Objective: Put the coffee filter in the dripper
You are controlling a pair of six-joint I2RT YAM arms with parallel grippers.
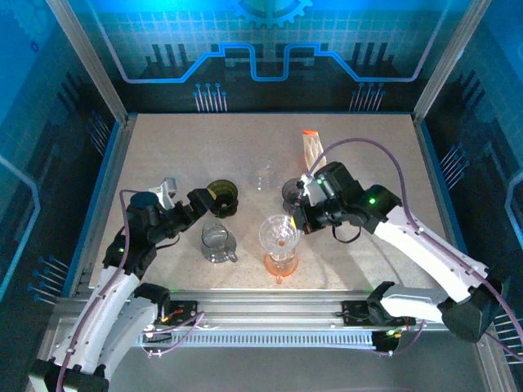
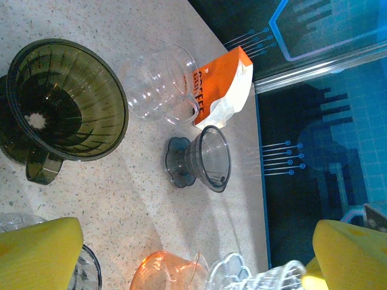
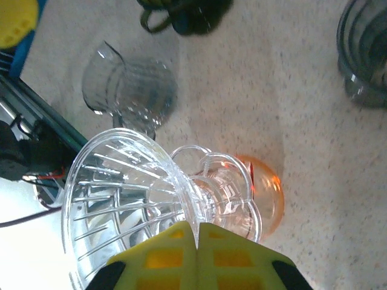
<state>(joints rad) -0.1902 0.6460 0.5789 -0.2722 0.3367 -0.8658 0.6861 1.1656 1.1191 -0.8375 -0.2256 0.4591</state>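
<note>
The coffee filter pack [image 1: 310, 147], orange and white, lies at the back of the table and appears in the left wrist view [image 2: 224, 84] beside a clear glass cup [image 2: 160, 81]. A clear ribbed dripper [image 1: 279, 233] hangs tilted above an orange server [image 1: 280, 263]. My right gripper [image 1: 297, 220] is shut on that dripper's rim; the yellow fingertips [image 3: 198, 232] pinch the thin clear wall [image 3: 121, 199]. My left gripper [image 1: 204, 208] stands open beside an olive dripper [image 1: 221, 198], its yellow fingers [image 2: 39, 254] wide apart with nothing held between them.
A grey dripper [image 1: 292, 192] stands just behind my right gripper, and the clear cup [image 1: 263, 173] is further back. A glass server [image 1: 217, 242] sits left of the orange one. Blue walls and metal posts enclose the table [image 1: 163, 155].
</note>
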